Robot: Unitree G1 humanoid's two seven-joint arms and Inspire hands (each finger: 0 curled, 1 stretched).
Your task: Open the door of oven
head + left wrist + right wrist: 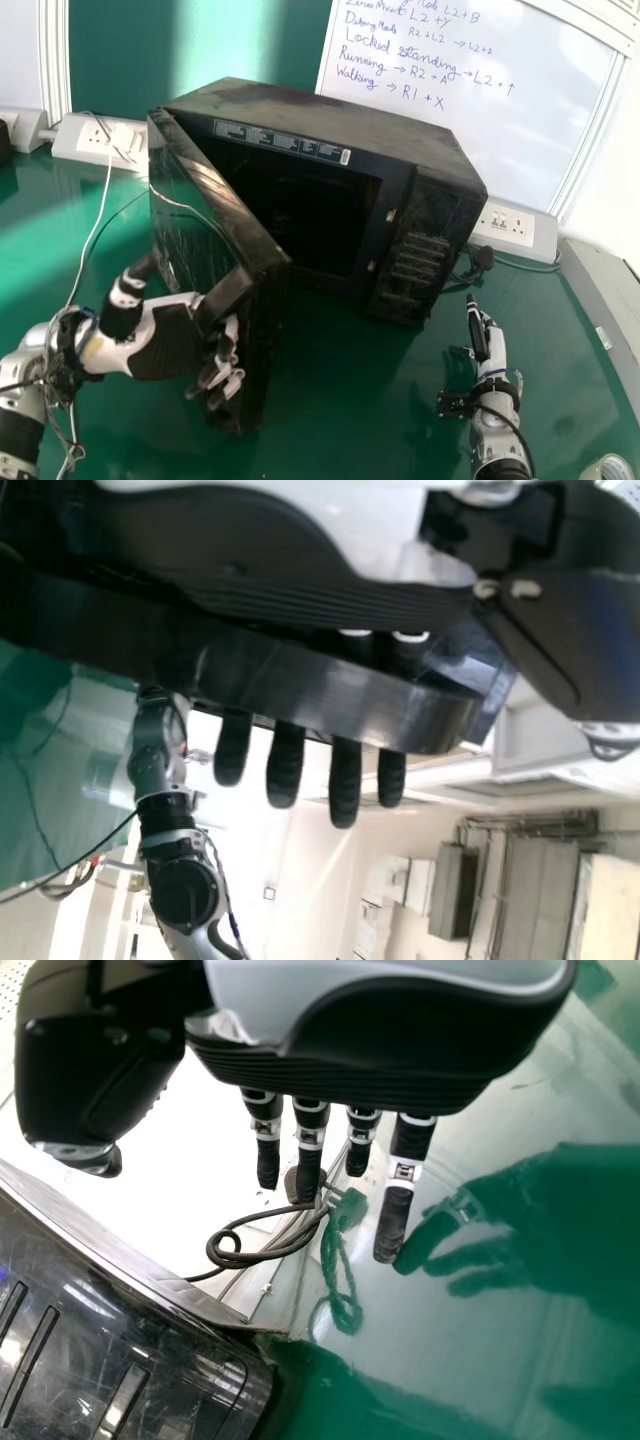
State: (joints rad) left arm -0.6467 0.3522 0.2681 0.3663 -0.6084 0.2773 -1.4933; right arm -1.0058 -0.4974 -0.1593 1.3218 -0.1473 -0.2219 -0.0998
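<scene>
1. I see the green table [340, 425] stretching under everything in my head view.
2. The whiteboard [505, 130], with handwriting, stands behind the table's far part.
3. The black oven [350, 115] sits on the table, its dark cavity exposed and its control panel [415, 250] on the right.
4. Its door [195, 220] stands ajar, hinged on the left and angled out toward me.
5. My left hand [165, 340] is at the door's free edge, fingers hooked round the handle with small gaps between them, thumb raised apart.
6. My right hand [480, 340] is over the table, right of the oven and apart from it, fingers straight and slightly spread.
7. I see 2 socket units, 1 left [95, 140] and 1 right [510, 225] of the oven.
8. A tape roll [608, 470] lies at the near right.
</scene>
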